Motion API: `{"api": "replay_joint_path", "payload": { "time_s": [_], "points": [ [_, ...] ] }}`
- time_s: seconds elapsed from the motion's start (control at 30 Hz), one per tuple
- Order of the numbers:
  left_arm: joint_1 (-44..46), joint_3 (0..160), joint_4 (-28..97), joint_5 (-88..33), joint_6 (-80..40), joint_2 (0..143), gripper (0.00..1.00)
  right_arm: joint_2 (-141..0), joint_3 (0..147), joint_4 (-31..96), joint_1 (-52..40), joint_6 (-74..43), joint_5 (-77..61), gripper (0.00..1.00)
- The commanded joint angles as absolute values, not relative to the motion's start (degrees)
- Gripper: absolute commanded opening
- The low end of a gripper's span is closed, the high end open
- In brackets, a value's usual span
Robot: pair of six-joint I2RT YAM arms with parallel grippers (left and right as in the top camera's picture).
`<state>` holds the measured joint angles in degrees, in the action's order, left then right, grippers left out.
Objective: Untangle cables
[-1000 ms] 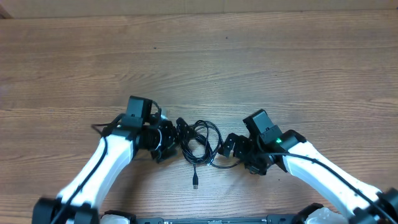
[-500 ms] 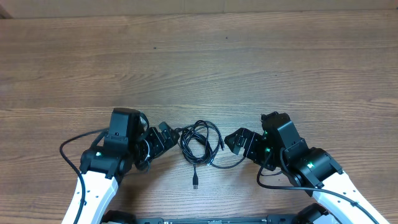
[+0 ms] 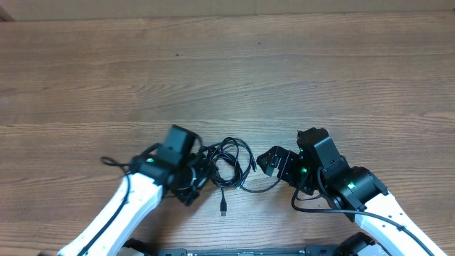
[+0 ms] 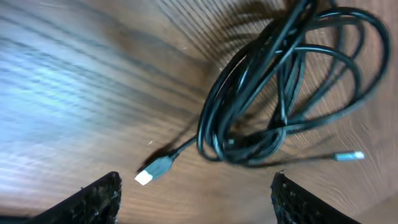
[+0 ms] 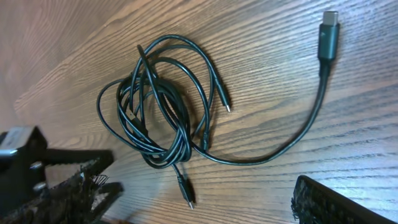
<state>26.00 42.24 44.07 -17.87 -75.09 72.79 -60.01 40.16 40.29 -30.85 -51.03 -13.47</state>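
Note:
The cables [image 3: 229, 163] are thin black cords in one tangled coil on the wooden table, between my two grippers. One cord end with a plug [image 3: 223, 210] trails toward the front edge. My left gripper [image 3: 199, 174] is open and empty right at the coil's left side. In the left wrist view the coil [image 4: 280, 81] lies ahead of the open fingers [image 4: 196, 202], with a silver-tipped plug [image 4: 152, 171] near them. My right gripper [image 3: 269, 162] is open and empty just right of the coil. In the right wrist view its fingers [image 5: 199, 202] sit short of the coil [image 5: 161, 106] and a larger plug [image 5: 328, 37].
The wooden table [image 3: 227, 71] stretches away bare behind the coil. My two white arms reach in from the front edge on either side. A thicker black wire [image 3: 114, 162] loops off the left arm.
My left arm has swung right, back up against the coil's left side. The right arm has barely moved in the last half second. The coil lies where it was.

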Motion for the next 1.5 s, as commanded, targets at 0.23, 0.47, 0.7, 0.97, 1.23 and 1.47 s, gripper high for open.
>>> {"api": "replay_joint_path", "payload": {
  "time_s": [0.23, 0.47, 0.7, 0.97, 1.23, 1.47],
  "points": [
    [30.0, 42.5, 37.0, -12.1, -84.3, 89.9, 0.13, -60.0, 41.9, 45.8, -30.9, -50.9, -12.8, 1.00],
    [24.1, 45.7, 35.2, -13.5, -47.3, 91.2, 0.04, -60.0, 41.9, 45.8, -30.9, -50.9, -12.8, 1.00],
    [19.5, 62.9, 54.0, 1.5, -25.5, 89.1, 0.09, -60.0, 41.9, 45.1, -30.9, -51.0, -10.4, 1.00],
    [19.7, 74.9, 60.6, 2.4, -35.4, 89.1, 0.76, -60.0, 41.9, 45.1, -30.9, -50.9, -9.8, 1.00],
    [19.5, 72.0, 72.2, 1.8, -64.6, 89.2, 0.98, -60.0, 41.9, 45.8, -30.9, -50.8, -9.2, 1.00],
    [19.9, 62.4, 70.9, -0.3, -78.9, 89.2, 0.88, -60.0, 41.9, 45.8, -30.9, -50.7, -7.3, 1.00]
  ]
}}
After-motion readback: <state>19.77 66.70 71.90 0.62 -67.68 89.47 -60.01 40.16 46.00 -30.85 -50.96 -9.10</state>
